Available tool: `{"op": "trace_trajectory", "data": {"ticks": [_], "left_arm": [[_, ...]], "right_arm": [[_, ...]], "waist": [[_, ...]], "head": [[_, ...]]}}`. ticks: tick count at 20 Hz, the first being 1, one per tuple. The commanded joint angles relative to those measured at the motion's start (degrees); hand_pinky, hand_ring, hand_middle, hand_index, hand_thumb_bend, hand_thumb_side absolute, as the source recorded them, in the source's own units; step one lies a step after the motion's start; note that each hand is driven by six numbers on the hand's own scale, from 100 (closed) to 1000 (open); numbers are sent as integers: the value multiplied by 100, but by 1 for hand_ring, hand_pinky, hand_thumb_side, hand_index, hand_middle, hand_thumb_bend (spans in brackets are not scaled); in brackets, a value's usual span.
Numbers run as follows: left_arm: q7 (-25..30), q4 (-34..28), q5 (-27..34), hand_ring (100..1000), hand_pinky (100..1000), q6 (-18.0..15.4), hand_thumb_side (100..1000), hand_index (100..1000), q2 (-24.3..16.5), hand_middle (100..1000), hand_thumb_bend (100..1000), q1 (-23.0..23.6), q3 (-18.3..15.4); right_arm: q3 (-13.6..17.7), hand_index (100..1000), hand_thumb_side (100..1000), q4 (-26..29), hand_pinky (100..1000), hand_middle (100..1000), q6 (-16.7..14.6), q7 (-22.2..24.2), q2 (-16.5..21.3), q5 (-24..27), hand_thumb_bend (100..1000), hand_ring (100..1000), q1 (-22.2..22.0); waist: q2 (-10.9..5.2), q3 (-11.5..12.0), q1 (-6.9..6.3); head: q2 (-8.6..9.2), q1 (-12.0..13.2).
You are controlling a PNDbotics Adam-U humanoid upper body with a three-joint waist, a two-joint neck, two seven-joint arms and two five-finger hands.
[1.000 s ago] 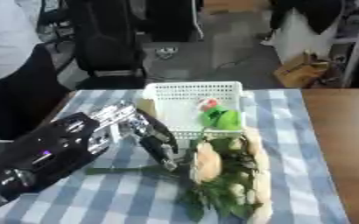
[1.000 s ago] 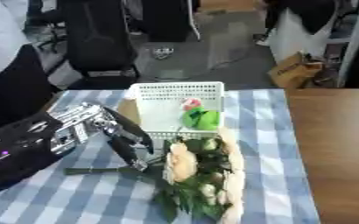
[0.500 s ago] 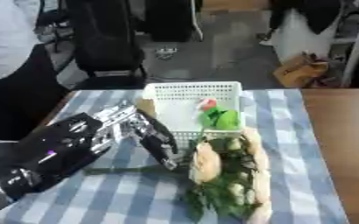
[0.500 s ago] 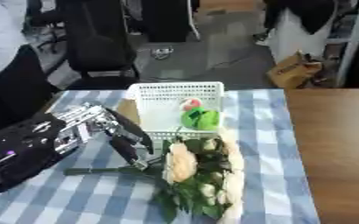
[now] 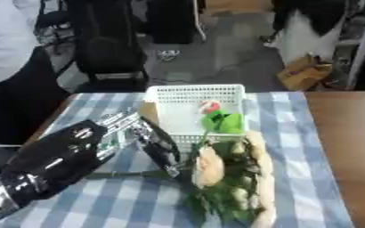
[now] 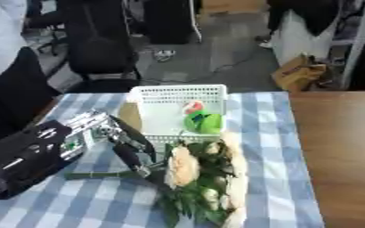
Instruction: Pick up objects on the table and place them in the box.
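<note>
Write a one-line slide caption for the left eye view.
Left hand reaches toward a bouquet lying beside a white basket on the checked cloth.

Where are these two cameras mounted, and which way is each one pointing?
Left eye view: sits in the robot's head, looking down at the checked tablecloth, the white basket and the bouquet of flowers; the left hand and arm come in from the lower left.
Right eye view: the head's other eye, facing the same way; the same arm shows, with its fingers reaching toward the flowers.
Shared: the same moment and nearly the same scene, slightly shifted sideways. The right hand shows in neither.
</note>
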State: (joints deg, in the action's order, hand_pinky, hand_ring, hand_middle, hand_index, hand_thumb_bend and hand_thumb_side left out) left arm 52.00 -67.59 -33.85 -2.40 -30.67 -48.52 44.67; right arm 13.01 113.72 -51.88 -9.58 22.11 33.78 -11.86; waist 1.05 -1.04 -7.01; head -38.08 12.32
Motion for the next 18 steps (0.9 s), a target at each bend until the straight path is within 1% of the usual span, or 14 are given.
{"op": "trace_trajectory", "data": {"ticks": [1,18], "left_arm": [[-4,45,-22,1000,994,-47,1000,1000,-38,1000,681,-149,-30],[-4,486,-263,1000,993,-245,1000,1000,281,1000,675,-165,-80]], "right_arm": [[23,629,961,87,723,616,-9,15,159,30,100,768,31],[22,628,960,87,723,616,-9,26,172,96,100,769,64]], "waist": [[-94,1,13],[-77,-57,27]], "head": [[57,18],[103,41]]}}
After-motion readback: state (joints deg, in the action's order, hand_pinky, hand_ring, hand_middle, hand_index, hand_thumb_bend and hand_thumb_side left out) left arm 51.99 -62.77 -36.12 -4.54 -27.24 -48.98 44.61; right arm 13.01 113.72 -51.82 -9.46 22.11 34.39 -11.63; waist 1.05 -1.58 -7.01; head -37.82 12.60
